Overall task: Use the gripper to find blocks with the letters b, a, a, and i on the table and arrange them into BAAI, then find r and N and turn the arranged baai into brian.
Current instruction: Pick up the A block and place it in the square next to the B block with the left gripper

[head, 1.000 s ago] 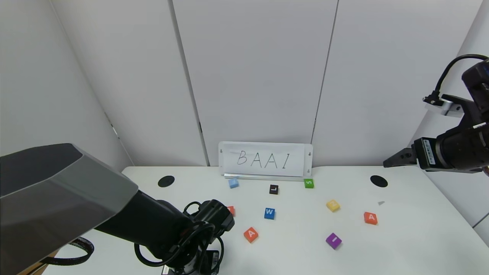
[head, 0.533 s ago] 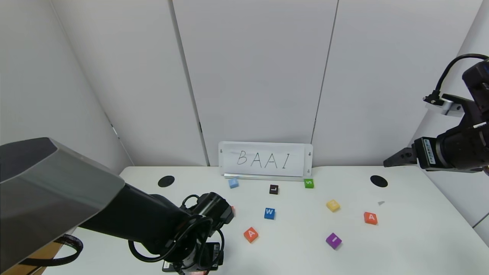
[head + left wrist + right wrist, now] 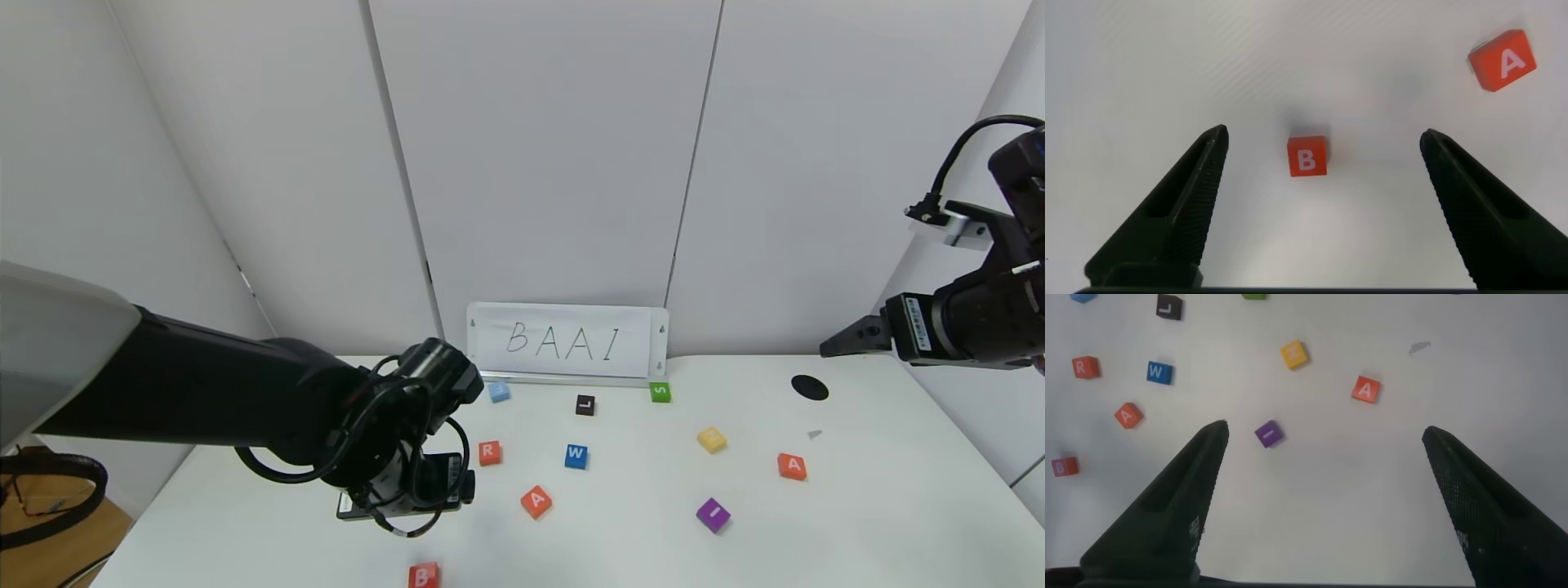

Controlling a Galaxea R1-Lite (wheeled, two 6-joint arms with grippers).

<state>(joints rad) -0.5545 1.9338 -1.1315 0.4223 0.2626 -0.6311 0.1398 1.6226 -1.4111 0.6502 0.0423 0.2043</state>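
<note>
"BAAI" on the white sign (image 3: 567, 340); blocks (image 3: 423, 575) lettered B, R, A, W, L, S, I (white letters)

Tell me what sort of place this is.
Probably a robot test lab: a bare white table against plain grey wall panels, scattered letter blocks, and a handwritten BAAI sign propped at the back.
</note>
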